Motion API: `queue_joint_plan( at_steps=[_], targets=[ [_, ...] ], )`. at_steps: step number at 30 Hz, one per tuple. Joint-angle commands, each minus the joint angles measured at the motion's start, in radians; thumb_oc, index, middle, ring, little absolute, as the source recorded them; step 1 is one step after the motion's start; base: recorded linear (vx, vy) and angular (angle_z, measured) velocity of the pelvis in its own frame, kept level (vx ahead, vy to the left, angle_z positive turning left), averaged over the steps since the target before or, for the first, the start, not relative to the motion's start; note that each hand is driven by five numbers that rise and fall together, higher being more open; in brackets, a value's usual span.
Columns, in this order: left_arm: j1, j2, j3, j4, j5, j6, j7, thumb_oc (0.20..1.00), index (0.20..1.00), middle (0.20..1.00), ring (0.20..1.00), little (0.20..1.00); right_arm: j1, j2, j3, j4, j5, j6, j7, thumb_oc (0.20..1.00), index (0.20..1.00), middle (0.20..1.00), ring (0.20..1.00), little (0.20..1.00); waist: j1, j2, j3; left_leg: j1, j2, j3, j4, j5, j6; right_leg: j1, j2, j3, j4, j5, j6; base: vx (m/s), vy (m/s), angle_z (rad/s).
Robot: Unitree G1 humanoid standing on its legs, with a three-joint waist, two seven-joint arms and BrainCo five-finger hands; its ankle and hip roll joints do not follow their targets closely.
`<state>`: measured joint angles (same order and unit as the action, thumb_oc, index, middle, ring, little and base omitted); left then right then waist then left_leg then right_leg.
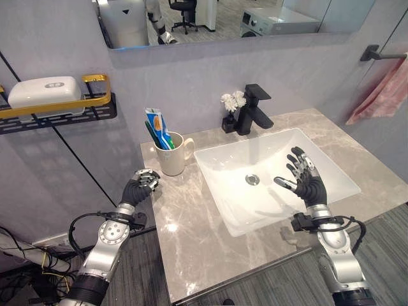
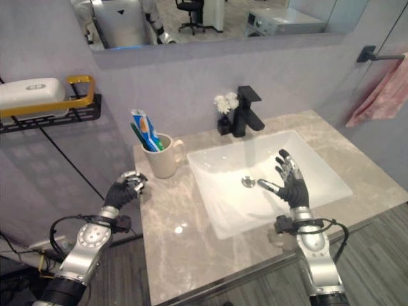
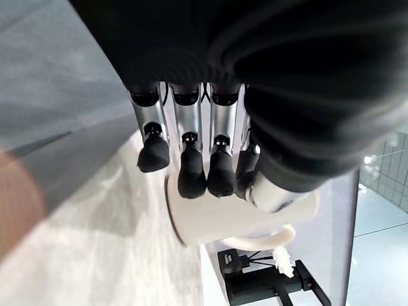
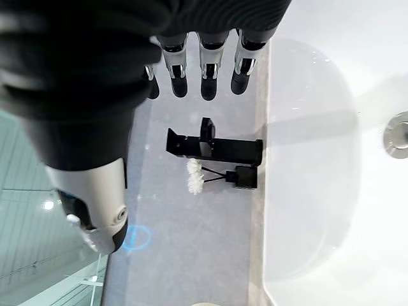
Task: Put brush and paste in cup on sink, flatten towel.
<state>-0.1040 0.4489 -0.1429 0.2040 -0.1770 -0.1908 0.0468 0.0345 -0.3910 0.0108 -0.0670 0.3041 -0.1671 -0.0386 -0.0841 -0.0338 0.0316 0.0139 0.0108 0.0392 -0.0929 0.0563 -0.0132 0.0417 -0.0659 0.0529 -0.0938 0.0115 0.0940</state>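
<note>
Right hand [image 1: 305,178] hovers spread over the sink [image 1: 331,166]; reach the towel [image 1: 381,94] beyond it, smoothing downward.

Silver-grey arms, dark ribbed wrist covers

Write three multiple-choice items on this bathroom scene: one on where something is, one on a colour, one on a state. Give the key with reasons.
1. Where do the toothbrush and toothpaste stand?
A. In the basin
B. In the cup
C. On the wall shelf

2. What colour is the hanging towel?
A. Pink
B. Green
C. Black

3. How is the right robot hand?
A. Closed round the tap
B. Pinching the towel
C. Open, holding nothing

Key:
1 B: the toothbrush and toothpaste stick up out of the cup on the counter, left of the basin.
2 A: the towel on the wall bar is pink.
3 C: the right robot hand hovers over the basin, fingers spread.
</note>
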Motion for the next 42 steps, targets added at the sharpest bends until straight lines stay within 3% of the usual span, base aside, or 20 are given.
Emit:
queue_joint_plan(
  at_steps=[1,18,42],
  targets=[
    [-0.114,0.048,-0.009,0.043,0.02,-0.032,0.013,0.2,0.2,0.2,0.2,0.2,-0.048,-0.009,-0.028,-0.026,0.038,-0.042,0.003,1.0,1.0,1.0,1.0,1.0,0.006,-0.033,0.008,0.037,0.041,-0.038,0.048,-0.169,-0.016,-0.002,-0.03,-0.044,0.02,-0.07,0.051,0.0,0.0,0.0],
    [-0.171,0.029,-0.015,0.101,0.014,-0.032,0.042,0.2,0.2,0.2,0.2,0.2,-0.035,-0.012,-0.035,-0.022,0.042,-0.045,0.004,1.0,1.0,1.0,1.0,1.0,-0.019,-0.039,0.02,0.045,0.053,-0.012,0.032,-0.17,-0.023,-0.017,-0.021,-0.025,0.009,-0.066,0.051,0.01,0.001,-0.05],
    [-0.205,0.069,0.025,0.125,0.013,-0.037,0.076,0.2,0.2,0.2,0.2,0.2,-0.034,-0.019,-0.046,-0.014,0.045,-0.043,0.011,1.0,1.0,1.0,1.0,1.0,-0.048,-0.045,0.034,0.015,0.051,0.038,0.04,-0.175,-0.016,-0.081,-0.018,0.02,0.009,-0.048,0.062,0.0,0.008,-0.08]
  ],
)
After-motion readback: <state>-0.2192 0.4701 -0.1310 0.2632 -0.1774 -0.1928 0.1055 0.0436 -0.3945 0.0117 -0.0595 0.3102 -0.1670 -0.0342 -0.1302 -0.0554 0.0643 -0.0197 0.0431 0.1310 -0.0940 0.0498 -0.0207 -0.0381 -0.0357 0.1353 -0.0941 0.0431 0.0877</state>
